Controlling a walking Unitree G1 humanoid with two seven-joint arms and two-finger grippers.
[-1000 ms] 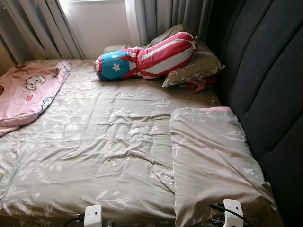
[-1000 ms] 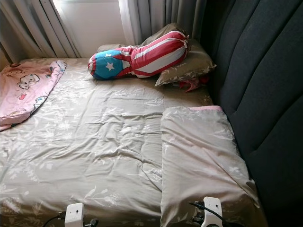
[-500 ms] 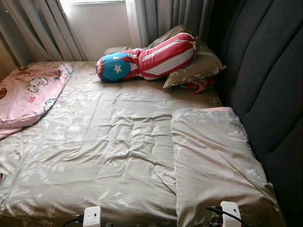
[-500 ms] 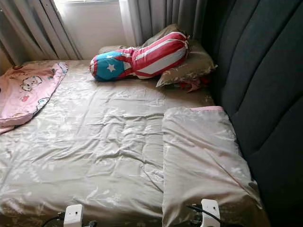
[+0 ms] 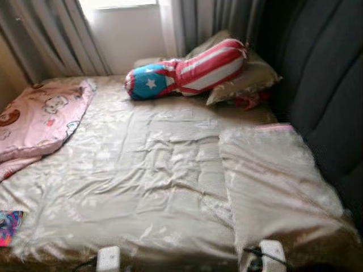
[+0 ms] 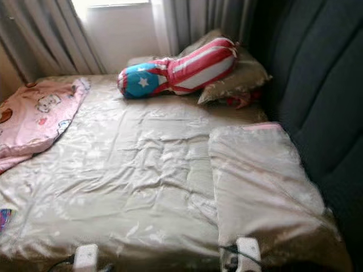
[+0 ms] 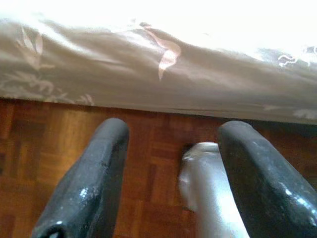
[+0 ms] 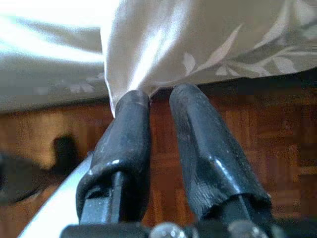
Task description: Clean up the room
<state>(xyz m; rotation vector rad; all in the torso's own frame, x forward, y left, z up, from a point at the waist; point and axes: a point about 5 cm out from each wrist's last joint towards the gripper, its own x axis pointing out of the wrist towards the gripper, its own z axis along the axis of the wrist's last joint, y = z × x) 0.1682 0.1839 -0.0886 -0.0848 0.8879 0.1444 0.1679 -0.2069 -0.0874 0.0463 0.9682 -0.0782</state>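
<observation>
Pillows (image 5: 281,181) — two; bolster (image 5: 187,71) — one; hands moving

Both head views are motion-blurred. A small multicoloured item (image 5: 9,228) at the beige-sheeted bed's (image 5: 142,187) near left edge is cropped and unidentifiable. A red thing (image 5: 249,101) lies half-hidden beneath the leaf-print pillow (image 5: 249,76).

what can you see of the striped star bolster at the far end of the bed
The bolster is a long stuffed cylinder in soft cloth: red and white stripes along most of it, with a blue end bearing a white star. It lies tilted, its striped end propped on a beige leaf-print pillow by the dark headboard, its blue end down on the bedsheet.
</observation>
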